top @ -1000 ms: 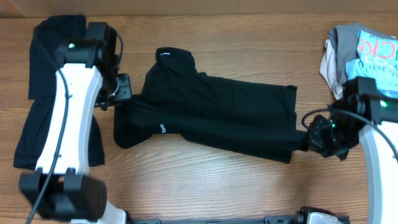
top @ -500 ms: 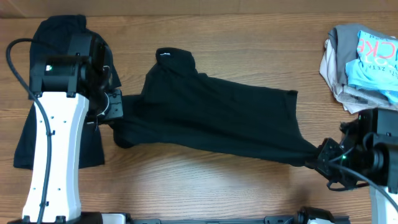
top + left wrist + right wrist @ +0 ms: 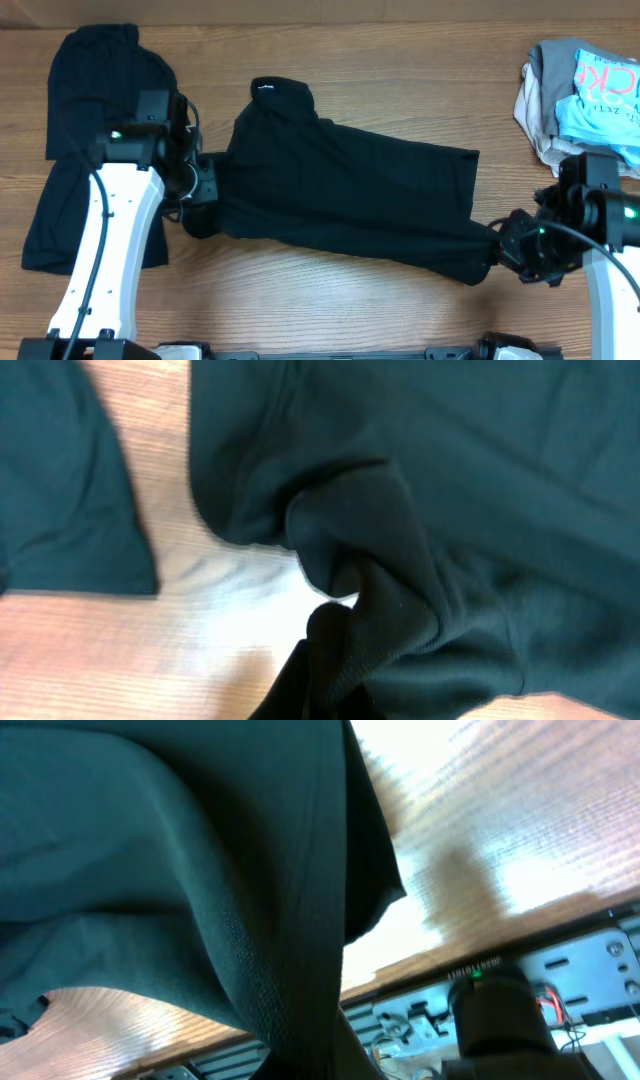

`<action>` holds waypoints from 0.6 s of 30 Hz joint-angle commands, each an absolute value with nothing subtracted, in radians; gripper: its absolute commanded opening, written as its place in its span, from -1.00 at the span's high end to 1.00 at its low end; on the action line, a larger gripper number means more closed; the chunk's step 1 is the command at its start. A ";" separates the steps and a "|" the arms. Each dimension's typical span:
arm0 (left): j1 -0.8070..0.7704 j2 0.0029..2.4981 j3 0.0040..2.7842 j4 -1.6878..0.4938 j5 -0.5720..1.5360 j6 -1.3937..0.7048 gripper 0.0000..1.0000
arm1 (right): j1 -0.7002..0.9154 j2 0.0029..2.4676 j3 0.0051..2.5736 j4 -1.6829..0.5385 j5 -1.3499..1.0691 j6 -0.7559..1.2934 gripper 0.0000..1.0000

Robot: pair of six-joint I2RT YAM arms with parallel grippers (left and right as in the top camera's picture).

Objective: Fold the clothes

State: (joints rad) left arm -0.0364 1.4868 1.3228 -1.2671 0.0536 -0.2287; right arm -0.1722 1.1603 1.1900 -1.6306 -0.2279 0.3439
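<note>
At far left a second black garment [image 3: 75, 120] lies flat on the wooden table [image 3: 400, 50], partly under the left arm. The left gripper [image 3: 203, 186] pinches the bunched left end of the black shirt [image 3: 350, 195]. The shirt's long axis runs left to right, sloping toward the near edge, with a sleeve [image 3: 270, 88] pointing to the far edge. The right gripper [image 3: 503, 245] clamps its right corner. A pile of light clothes [image 3: 585, 90] sits far right.

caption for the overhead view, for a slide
Left gripper and right gripper stretch a black shirt across the table; a second black garment lies left, a clothes pile upper right.
</note>
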 commanded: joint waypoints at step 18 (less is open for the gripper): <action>-0.027 1.721 1.254 -0.843 0.071 -0.232 0.92 | -0.156 1.534 1.190 -1.308 -0.199 0.326 0.92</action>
